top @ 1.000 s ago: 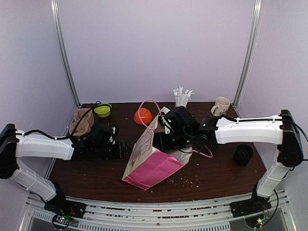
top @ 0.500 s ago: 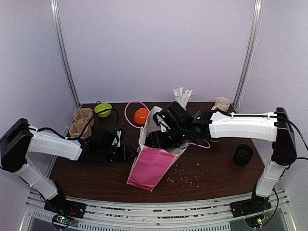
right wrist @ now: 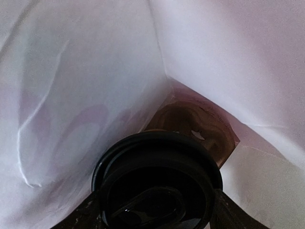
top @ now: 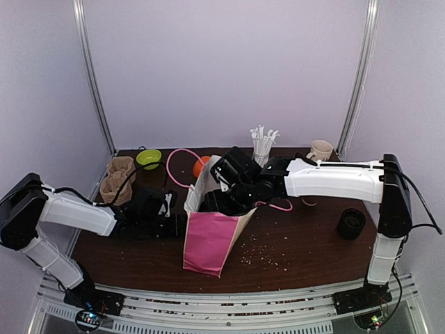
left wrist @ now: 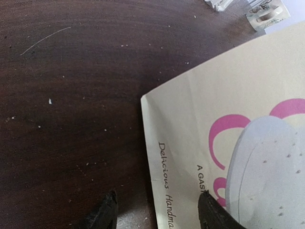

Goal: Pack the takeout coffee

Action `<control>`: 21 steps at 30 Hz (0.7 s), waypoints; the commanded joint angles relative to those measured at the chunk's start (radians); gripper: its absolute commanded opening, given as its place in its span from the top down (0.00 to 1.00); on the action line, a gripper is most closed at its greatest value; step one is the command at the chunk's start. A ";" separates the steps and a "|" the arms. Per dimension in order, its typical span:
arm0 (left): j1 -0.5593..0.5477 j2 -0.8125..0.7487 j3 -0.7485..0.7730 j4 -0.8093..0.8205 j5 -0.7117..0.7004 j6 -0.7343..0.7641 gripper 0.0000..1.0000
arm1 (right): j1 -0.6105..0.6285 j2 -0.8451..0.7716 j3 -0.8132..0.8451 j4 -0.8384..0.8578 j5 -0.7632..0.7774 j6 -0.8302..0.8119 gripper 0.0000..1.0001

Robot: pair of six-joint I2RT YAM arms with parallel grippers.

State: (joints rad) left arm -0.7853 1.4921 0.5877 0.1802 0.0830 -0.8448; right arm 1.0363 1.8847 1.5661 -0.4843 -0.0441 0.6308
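The takeout coffee shows only in the right wrist view: its black lid (right wrist: 157, 183) fills the space between my right fingers (right wrist: 88, 214), and the brown cup under it is hidden. My right gripper (right wrist: 156, 202) is shut on it, inside the mouth of the pink and cream paper bag (top: 212, 236), which stands upright. In the top view my right gripper (top: 224, 198) reaches into the bag's top. My left gripper (top: 174, 223) is open at the bag's left side. In the left wrist view (left wrist: 157, 214) the bag's edge (left wrist: 152, 157) runs between its two fingertips.
A brown paper piece (right wrist: 195, 124) lies at the bag's bottom. Behind are a cream mug (top: 320, 149), white stirrers (top: 263, 142), an orange bowl (top: 200, 165), a green bowl (top: 148, 158) and brown cup carriers (top: 116, 178). A black lid stack (top: 351, 223) stands at the right.
The bag has gone from lying tilted to standing upright. My right gripper has moved left and into its mouth with the coffee. My left gripper has stayed at the bag's left side.
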 commanded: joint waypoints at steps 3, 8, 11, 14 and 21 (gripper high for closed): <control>-0.003 -0.045 -0.018 0.079 0.033 0.023 0.39 | 0.041 0.074 0.062 -0.120 0.076 -0.024 0.53; -0.003 -0.052 -0.025 0.088 0.036 0.024 0.39 | 0.051 0.114 0.114 -0.182 0.085 -0.042 0.53; -0.002 -0.054 -0.025 0.088 0.037 0.026 0.39 | 0.051 0.126 0.106 -0.169 0.075 -0.037 0.53; -0.002 -0.062 -0.031 0.089 0.038 0.025 0.39 | 0.052 0.138 0.095 -0.157 0.072 -0.033 0.53; -0.003 -0.074 -0.034 0.086 0.035 0.027 0.39 | 0.050 0.167 0.077 -0.155 0.067 -0.031 0.53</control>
State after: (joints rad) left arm -0.7853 1.4445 0.5583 0.1944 0.0898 -0.8356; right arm 1.0760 1.9713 1.6825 -0.5728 0.0353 0.6056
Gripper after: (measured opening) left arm 0.612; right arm 0.712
